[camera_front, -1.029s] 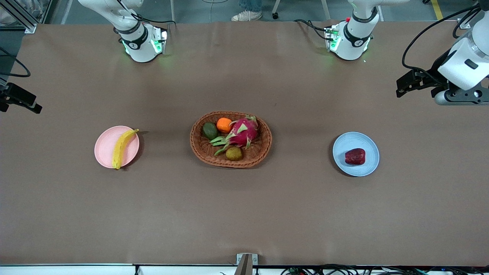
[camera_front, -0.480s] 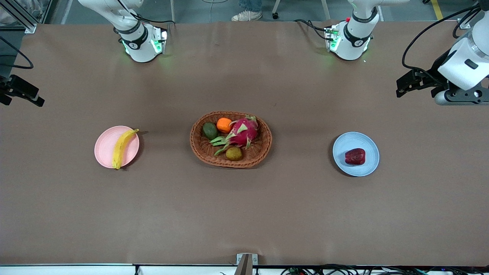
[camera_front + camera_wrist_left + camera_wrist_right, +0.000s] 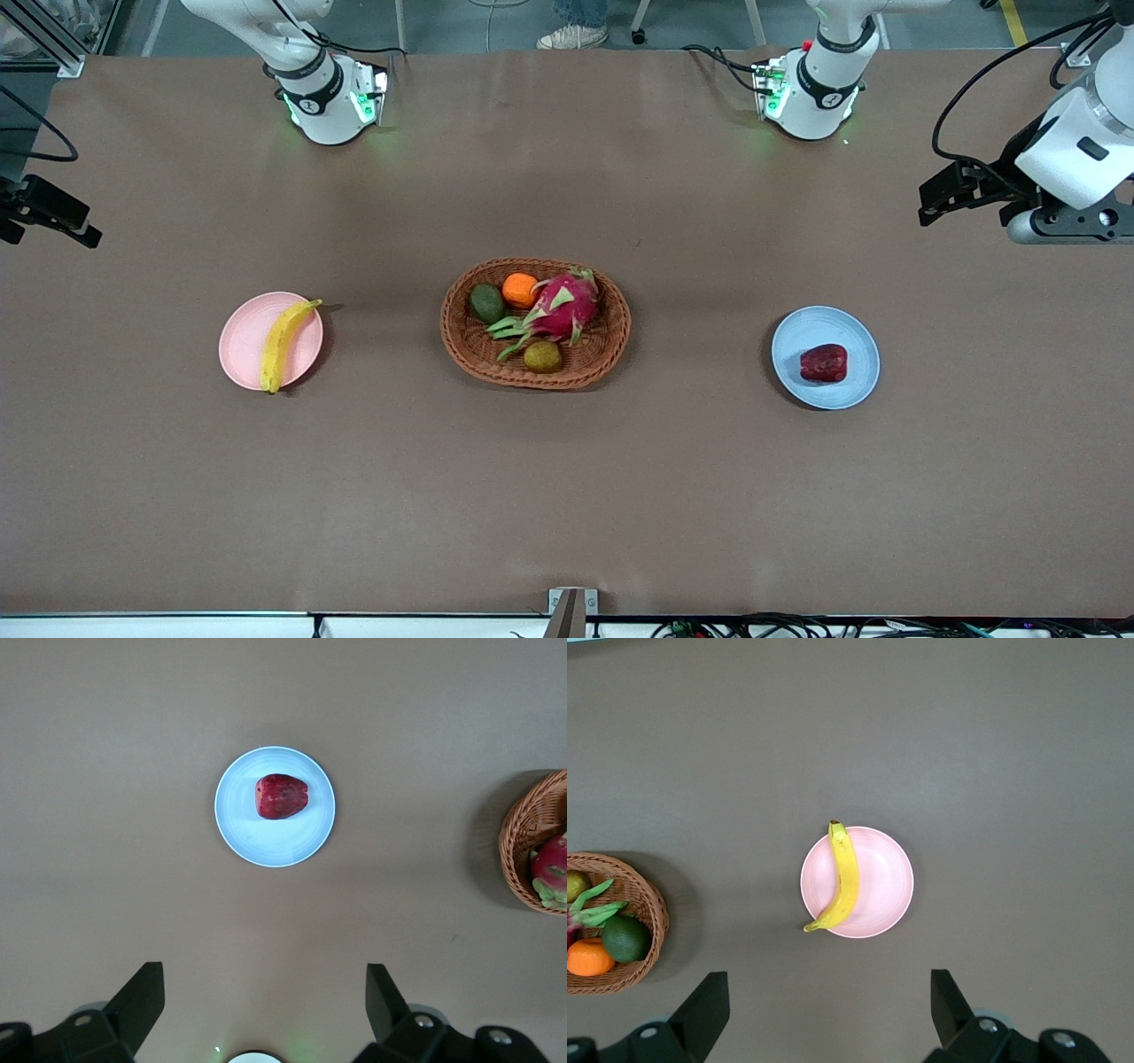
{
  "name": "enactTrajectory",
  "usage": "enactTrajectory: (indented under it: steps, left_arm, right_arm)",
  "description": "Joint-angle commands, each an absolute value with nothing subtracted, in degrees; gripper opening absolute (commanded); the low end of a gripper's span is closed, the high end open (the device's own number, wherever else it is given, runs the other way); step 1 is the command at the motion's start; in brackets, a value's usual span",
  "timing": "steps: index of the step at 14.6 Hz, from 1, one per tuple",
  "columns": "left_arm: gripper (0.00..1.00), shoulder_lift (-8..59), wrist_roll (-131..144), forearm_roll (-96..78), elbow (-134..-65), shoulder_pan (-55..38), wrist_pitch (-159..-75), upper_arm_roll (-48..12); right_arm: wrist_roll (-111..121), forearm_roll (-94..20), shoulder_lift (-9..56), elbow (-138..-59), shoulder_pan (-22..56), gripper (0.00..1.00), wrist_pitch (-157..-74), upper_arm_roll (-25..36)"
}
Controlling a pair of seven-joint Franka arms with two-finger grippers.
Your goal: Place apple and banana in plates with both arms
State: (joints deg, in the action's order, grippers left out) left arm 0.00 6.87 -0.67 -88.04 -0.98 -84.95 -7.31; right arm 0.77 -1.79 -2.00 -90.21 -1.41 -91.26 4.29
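The yellow banana [image 3: 283,340] lies across the pale pink plate [image 3: 241,341], its tips reaching over the rim. On the light blue plate [image 3: 802,332] rests the dark-red apple [image 3: 824,363]. My left gripper [image 3: 952,190] hangs open and empty high over bare table at the left arm's end. My right gripper [image 3: 49,221] is also open and empty, over the table's edge at the right arm's end. The left wrist view looks down past the left gripper [image 3: 264,1001] at the apple [image 3: 282,796] on the blue plate [image 3: 266,842]. The right wrist view shows the right gripper [image 3: 829,1005], banana [image 3: 845,875] and pink plate [image 3: 881,881].
An oval wicker basket [image 3: 535,381] sits mid-table between the plates. It holds a pink dragon fruit [image 3: 563,307], an orange [image 3: 519,290], a green avocado [image 3: 486,303] and a kiwi [image 3: 542,356]. Both arm bases stand along the table edge farthest from the front camera.
The right gripper has drifted a little toward the bases' side at the table's edge. The left arm, fruits and plates have not moved.
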Motion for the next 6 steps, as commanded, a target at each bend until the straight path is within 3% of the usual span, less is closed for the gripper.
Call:
enactTrajectory:
  steps: [1, 6]
  left_arm:
    - [1.0, -0.8, 6.5, -0.3, -86.9, -0.9, -84.4, -7.1]
    - [1.0, -0.5, 6.6, 0.5, -86.5, -0.9, -84.3, -7.1]
  right_arm:
    - [1.0, -0.5, -4.0, -92.4, -1.5, 1.0, -92.0, 3.9]
    - [1.0, -0.5, -4.0, -92.4, -1.5, 1.0, -91.8, 3.9]
